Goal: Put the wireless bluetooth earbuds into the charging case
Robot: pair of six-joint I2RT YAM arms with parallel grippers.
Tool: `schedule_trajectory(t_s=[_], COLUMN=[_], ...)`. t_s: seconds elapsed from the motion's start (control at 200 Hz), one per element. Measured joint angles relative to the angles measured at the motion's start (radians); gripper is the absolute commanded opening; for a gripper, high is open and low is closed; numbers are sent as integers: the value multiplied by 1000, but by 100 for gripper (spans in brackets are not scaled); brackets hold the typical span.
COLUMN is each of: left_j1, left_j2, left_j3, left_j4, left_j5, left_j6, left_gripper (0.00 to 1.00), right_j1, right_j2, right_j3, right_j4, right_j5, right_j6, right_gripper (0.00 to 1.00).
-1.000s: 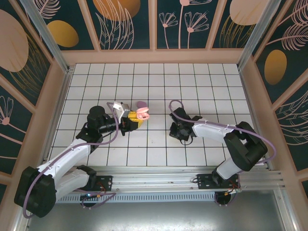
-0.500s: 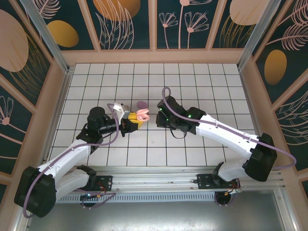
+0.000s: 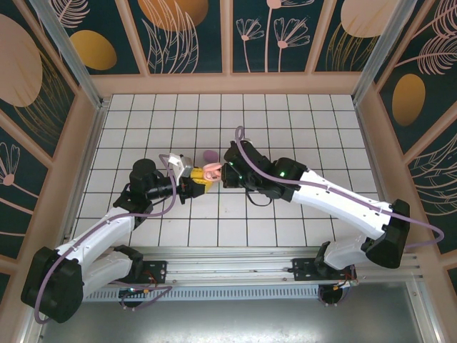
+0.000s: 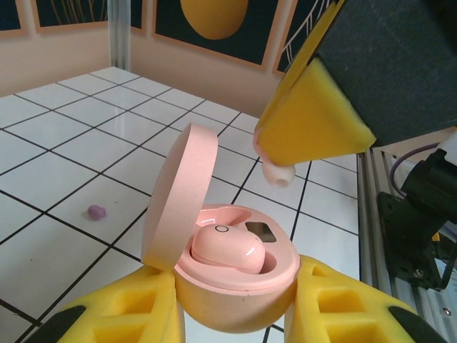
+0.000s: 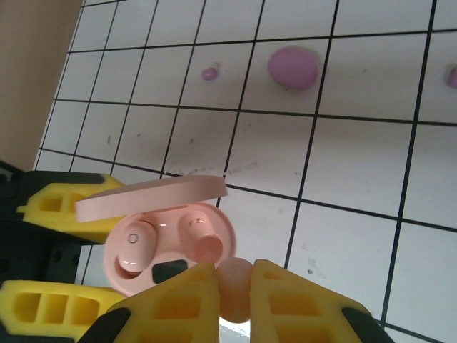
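My left gripper (image 3: 198,179) (image 4: 235,311) is shut on the pink charging case (image 3: 211,170) (image 4: 235,293), held off the tiles with its lid (image 4: 178,193) open. One pink earbud (image 4: 227,249) (image 5: 136,246) sits in a socket. My right gripper (image 3: 227,174) (image 5: 234,293) is shut on a second pink earbud (image 5: 234,286) (image 4: 277,174), which hangs just above the case's right rim, apart from it. The socket beside the seated bud (image 5: 194,225) faces the held one.
An oval purple case (image 3: 209,155) (image 5: 293,68) lies on the white tiles just beyond the two grippers. A tiny purple bud (image 5: 209,73) (image 4: 96,211) lies near it, another (image 5: 453,75) further right. The wooden walls stand far off.
My right arm has swung left across the tiles, bringing its pink earbud right up to the open case. The left arm and the case have stayed put.
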Motion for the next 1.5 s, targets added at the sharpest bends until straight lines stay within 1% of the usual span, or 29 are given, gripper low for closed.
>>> schedule_trajectory(t_s=[0.155, 0.34, 0.631, 0.926, 1.051, 1.131, 1.276, 1.501], left_j1=[0, 0, 0, 0, 0, 0, 0, 0], left_j2=[3, 3, 5, 5, 8, 11, 13, 14], left_j3=[0, 0, 0, 0, 0, 0, 0, 0], left_j4=[0, 0, -1, 2, -2, -4, -10, -9], left_j5=[9, 28, 52, 62, 65, 65, 65, 71], left_j6=[0, 0, 0, 0, 0, 0, 0, 0], left_gripper=[0, 0, 0, 0, 0, 0, 0, 0], right_j1=[17, 26, 33, 53, 61, 62, 63, 67], right_j2=[11, 66, 107, 146, 171, 184, 203, 208], right_j3=[22, 57, 65, 130, 157, 171, 193, 209], right_j4=[-8, -15, -39, -109, -135, -148, -170, -183], right_j5=[23, 41, 67, 76, 83, 86, 87, 86], right_j6=[-32, -82, -140, -228, -266, -283, -294, -300], right_gripper=[13, 13, 13, 13, 15, 20, 25, 26])
